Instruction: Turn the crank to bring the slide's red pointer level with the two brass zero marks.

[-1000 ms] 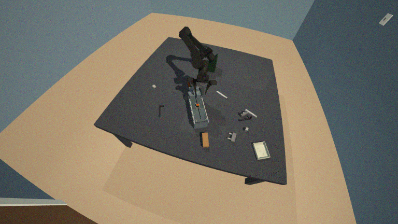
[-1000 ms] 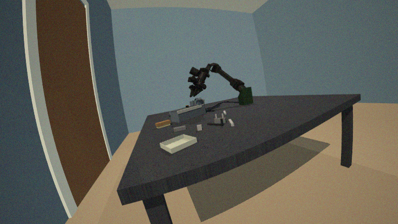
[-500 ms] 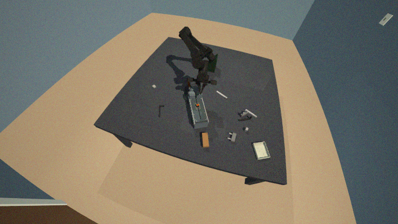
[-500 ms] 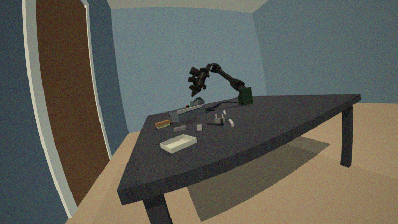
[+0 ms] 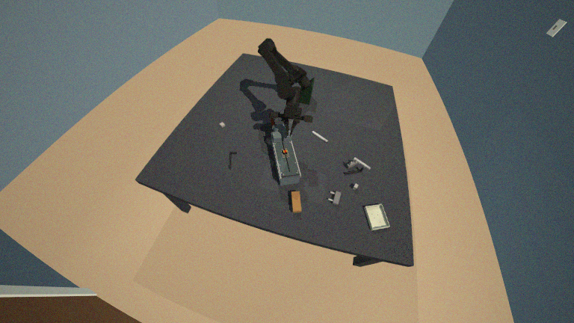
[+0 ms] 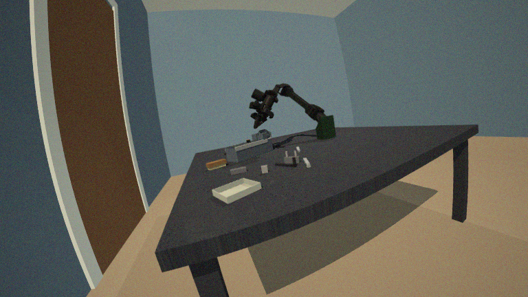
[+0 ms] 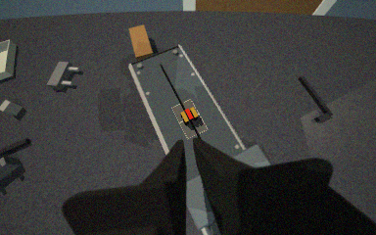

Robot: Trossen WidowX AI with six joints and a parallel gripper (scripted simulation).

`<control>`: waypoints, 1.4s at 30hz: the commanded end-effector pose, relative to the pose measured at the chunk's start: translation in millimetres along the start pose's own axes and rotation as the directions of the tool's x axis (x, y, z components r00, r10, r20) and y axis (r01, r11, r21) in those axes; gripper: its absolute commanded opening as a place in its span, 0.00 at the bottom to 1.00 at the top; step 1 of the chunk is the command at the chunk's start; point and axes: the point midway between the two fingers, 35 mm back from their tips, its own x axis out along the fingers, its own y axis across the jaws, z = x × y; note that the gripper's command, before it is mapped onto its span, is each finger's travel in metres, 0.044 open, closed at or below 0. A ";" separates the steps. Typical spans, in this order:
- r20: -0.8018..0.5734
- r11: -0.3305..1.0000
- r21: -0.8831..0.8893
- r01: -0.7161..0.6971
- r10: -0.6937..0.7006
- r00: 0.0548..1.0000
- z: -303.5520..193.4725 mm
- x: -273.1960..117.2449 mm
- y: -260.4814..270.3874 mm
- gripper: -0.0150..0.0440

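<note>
The machine [image 5: 291, 172] [image 6: 249, 148] [image 7: 152, 85] is a long grey base with a dark slot down its middle. On the slide, the red pointer [image 7: 189, 114] [image 5: 285, 150] sits between the two brass marks, about level with them. My gripper [image 7: 188, 144] [image 5: 289, 133] [image 6: 256, 125] hangs a little above the machine's near end, over the crank housing [image 6: 262, 134]. Its fingers are almost together with only a thin gap, and nothing is between them. The crank handle is hidden under my fingers.
An orange block [image 5: 295, 200] [image 6: 216, 163] [image 7: 140, 41] lies past the machine's far end. A white tray [image 5: 376, 216] [image 6: 235, 190], a grey pronged part [image 5: 335, 197] [image 7: 61, 75], a black hex key [image 5: 230, 154] [image 7: 313, 98], a white bar [image 5: 320, 136] and small parts [image 5: 355, 166] lie about.
</note>
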 end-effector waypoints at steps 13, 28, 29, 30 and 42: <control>0.000 1.000 0.000 0.001 -0.001 1.000 -0.1 0.1 -0.2 0.97; 0.000 1.000 0.000 0.001 -0.001 1.000 -0.1 0.1 -0.2 0.42; 0.000 1.000 0.000 0.001 -0.001 1.000 -0.1 0.1 -0.2 0.38; 0.000 1.000 0.000 0.001 -0.001 1.000 -0.1 0.1 -0.2 0.33; 0.000 1.000 0.000 0.000 0.000 1.000 0.0 0.0 0.0 0.25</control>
